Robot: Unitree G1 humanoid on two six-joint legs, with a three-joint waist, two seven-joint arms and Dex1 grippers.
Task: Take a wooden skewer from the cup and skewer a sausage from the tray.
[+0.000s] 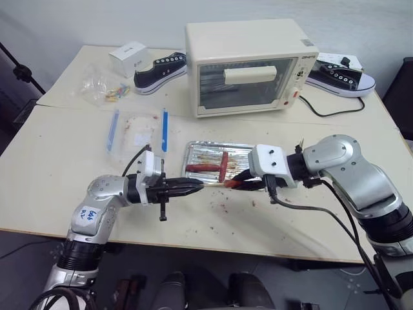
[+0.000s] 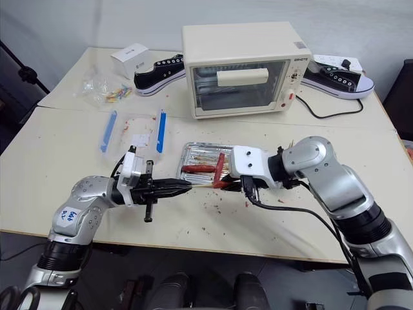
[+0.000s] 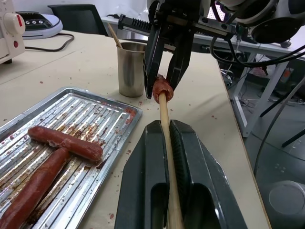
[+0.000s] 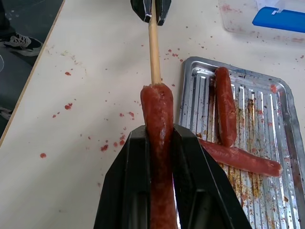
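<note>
1. The right pincer (image 4: pixel 159 162) is clamping a sausage (image 4: pixel 157 119) above the desk (image 1: pixel 64 161), just in front of the tray (image 4: pixel 281 95); soft, glossy and greasy, it is likely squashing or slipping if squeezed harder.
2. The left pincer (image 3: pixel 167 157) is gripping the skewer (image 3: pixel 164 119), tip entering the sausage's end; thin, stiff wood, likely snapping if bent.
3. Two sausages are lying on the ribbed metal tray; the steel cup (image 3: pixel 130 69) is standing beyond it.
</note>
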